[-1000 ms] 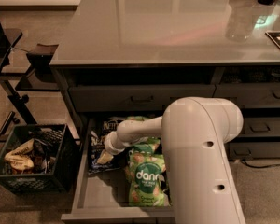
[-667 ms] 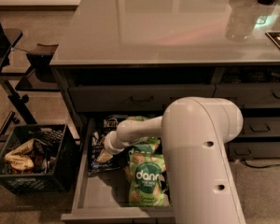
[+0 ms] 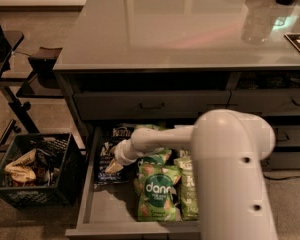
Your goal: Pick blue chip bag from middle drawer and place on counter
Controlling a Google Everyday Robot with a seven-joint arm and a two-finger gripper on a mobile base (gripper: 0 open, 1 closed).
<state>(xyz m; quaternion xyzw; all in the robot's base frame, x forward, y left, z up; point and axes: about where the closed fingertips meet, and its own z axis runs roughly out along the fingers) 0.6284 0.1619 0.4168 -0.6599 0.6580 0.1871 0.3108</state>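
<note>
The middle drawer (image 3: 97,211) is pulled open below the counter (image 3: 180,29). The blue chip bag (image 3: 107,171) lies at the drawer's left side, dark navy with a pale panel. A second dark bag with white lettering (image 3: 122,132) lies behind it. My white arm reaches down and left into the drawer. My gripper (image 3: 112,165) is at the arm's end, low over the blue chip bag and touching or nearly touching it. Green "dang" bags (image 3: 157,194) lie right of it.
A shallower drawer with a dark bar handle (image 3: 152,105) is shut above the open one. A black crate (image 3: 32,169) with wrappers stands on the floor at the left. A dark stand (image 3: 15,94) is further left. My arm's big white housing (image 3: 235,174) hides the drawer's right part.
</note>
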